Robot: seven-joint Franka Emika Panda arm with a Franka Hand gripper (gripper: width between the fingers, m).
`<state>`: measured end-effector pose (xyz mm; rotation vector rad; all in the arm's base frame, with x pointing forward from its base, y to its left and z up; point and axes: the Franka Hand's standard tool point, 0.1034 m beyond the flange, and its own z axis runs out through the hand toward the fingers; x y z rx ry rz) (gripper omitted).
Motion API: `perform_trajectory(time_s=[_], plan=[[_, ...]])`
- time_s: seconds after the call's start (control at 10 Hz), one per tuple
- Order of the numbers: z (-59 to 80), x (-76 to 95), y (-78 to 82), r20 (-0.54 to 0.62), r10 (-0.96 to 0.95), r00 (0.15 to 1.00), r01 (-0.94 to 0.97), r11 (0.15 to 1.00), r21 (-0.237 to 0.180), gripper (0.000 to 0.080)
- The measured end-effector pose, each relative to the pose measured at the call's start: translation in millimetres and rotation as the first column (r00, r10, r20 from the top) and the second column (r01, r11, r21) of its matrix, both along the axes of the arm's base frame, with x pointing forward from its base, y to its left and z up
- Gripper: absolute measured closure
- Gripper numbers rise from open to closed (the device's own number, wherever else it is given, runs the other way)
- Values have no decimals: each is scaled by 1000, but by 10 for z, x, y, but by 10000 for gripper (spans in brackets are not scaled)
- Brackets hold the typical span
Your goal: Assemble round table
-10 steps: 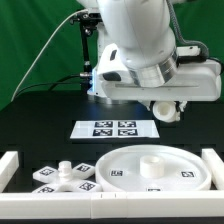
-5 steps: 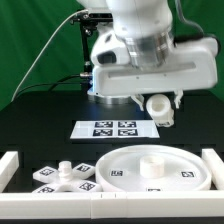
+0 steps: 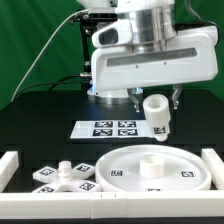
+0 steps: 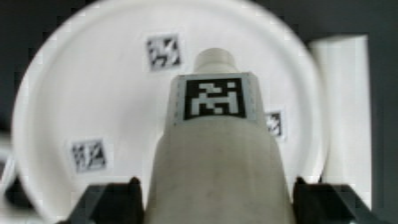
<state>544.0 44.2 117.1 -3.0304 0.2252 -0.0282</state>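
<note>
Since a second ago the wrist has swung round, so the short leg now hangs nearly upright above the rimmed round disc rather than showing me its end. My gripper is clamped on the leg, one jaw on each side. Inside the disc's rim I see a raised round hub and square printed tags. Both parts are smooth white plastic. The cross-shaped base lies beside the disc, on the exterior view's left.
</note>
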Motion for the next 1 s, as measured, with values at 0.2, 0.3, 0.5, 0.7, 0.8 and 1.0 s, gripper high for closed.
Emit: perform_trajectory(time_s=[0.2,0.3,0.5,0.7,0.8,1.0], plan=[[206,182,-89,133,99,986,-91,994,-68,396],[253,204,-26,229,151,962,-130,986,-104,396],[187,160,-36,295,127,947,-102,990,-100,396],[168,141,-36,283,128,951,-103,990,-99,396],[169,153,-57,297,150,943,-122,986,-110,396],[149,150,-67,343,184,921,-147,980,-131,396]])
